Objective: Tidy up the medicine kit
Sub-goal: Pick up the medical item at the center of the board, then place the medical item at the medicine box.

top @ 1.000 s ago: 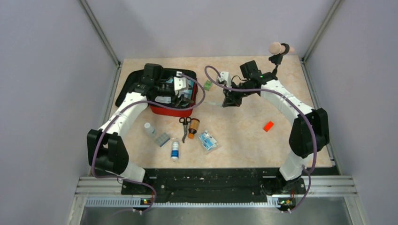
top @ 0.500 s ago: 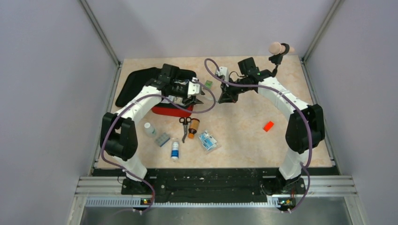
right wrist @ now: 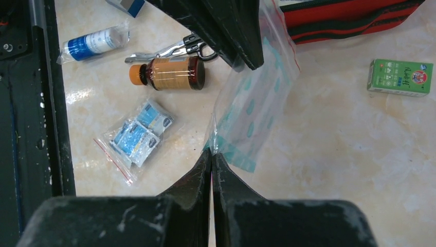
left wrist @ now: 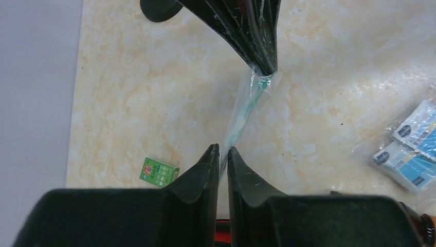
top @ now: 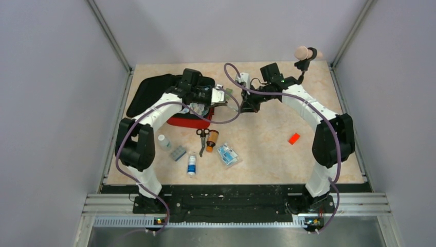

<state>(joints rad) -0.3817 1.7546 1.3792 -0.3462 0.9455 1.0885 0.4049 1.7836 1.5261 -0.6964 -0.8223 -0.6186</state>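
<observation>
Far left of the bench, the medicine kit lies open, its black lid spread toward the left wall. The left arm crosses over it, so most of the interior is hidden. Only the red near wall and some pale contents show from above, and these cannot be identified. In the right wrist view the kit is cut off at the top edge, showing as a strip of red with black edging.

On the near side of the kit, left to right:
- a small white bottle
- a small blue-grey pack, too small to make out
- a blue-labelled vial
- scissors, with their handles just beside an amber bottle lying on its side
- a packet of blue sachets

At centre, the left fingers are pressed nearly together, pinching one edge of a clear bag. The right fingers are pressed together on the opposite edge. The bag stretches between the two. Its teal-dotted contents are indistinct.

A green box lies on the bench near the bag, apart from it. From above it is visible just beside the left gripper.

To the right, an orange-red block sits alone, well apart from everything else. At the back right a beige rounded object is mounted on a black stand. What it is cannot be determined.
</observation>
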